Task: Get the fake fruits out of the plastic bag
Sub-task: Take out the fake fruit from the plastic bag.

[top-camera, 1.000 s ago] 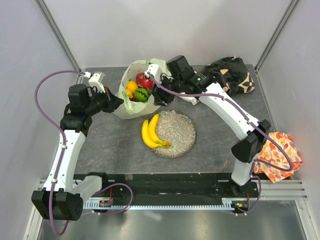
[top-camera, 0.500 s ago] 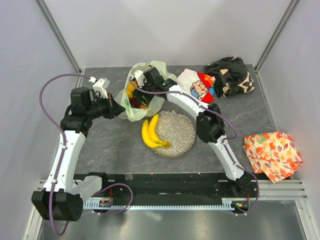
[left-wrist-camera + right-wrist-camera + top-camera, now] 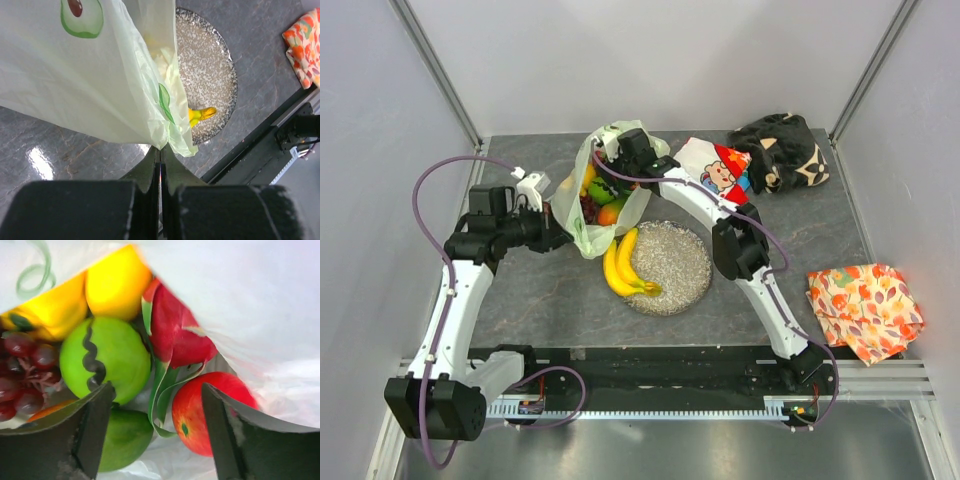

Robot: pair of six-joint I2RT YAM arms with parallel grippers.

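The left claw [image 3: 160, 154] pinches the pale green plastic bag [image 3: 75, 85] edge; the right claw [image 3: 156, 392] gapes wide over fake fruits [image 3: 107, 362] inside.

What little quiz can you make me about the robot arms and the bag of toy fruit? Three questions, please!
1. True or false: the yellow plastic bananas lie outside the thin pale green plastic bag.
2. Pick one: what does the left gripper hold? A) the bag's edge B) a banana C) nothing
3. One word: the right gripper is inside the bag above the fruits. Are its jaws open or shut?

Key: 1 true; 2 A; 3 open.
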